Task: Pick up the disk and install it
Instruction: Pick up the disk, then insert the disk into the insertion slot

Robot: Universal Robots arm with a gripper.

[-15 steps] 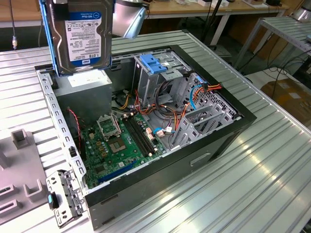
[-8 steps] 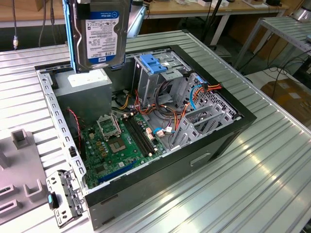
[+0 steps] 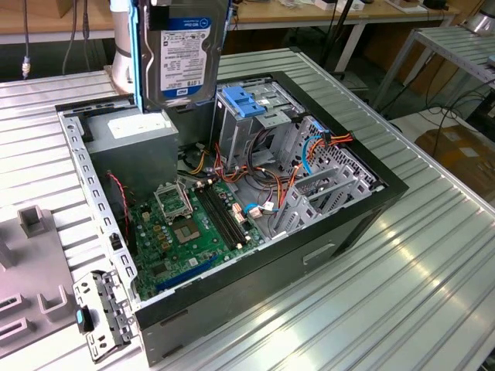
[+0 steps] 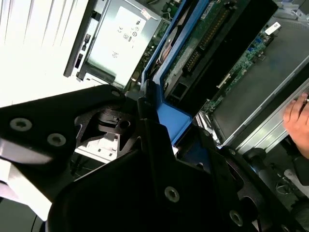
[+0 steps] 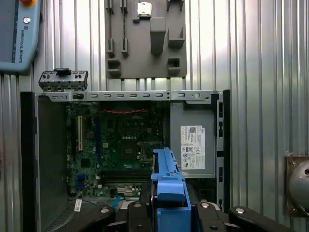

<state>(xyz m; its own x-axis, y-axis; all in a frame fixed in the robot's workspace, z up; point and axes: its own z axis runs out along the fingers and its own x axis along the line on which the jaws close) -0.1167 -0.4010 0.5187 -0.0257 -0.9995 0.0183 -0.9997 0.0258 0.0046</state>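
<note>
The disk [image 3: 184, 54] hangs upright above the back left corner of the open computer case [image 3: 325, 232], its blue-and-white label facing the exterior camera and a blue rail down its side. In the second wrist view my gripper [image 4: 176, 125] is shut on the disk [image 4: 198, 43], whose blue rail and circuit-board underside show between the black fingers [image 4: 149, 116]. In the first wrist view the blue rail of the disk [image 5: 169, 183] stands between the fingers of the gripper [image 5: 169, 212], over the edge of the motherboard [image 5: 120, 145] beside the power supply [image 5: 193, 145].
Inside the case lie the grey power supply [image 3: 135, 135], the motherboard [image 3: 186, 224], loose cables and a drive cage with a light-blue bracket [image 3: 244, 100]. A grey fixture plate [image 5: 145, 38] and a pendant [image 5: 17, 34] lie on the ribbed table. A hand [image 4: 297, 121] shows at the case's edge.
</note>
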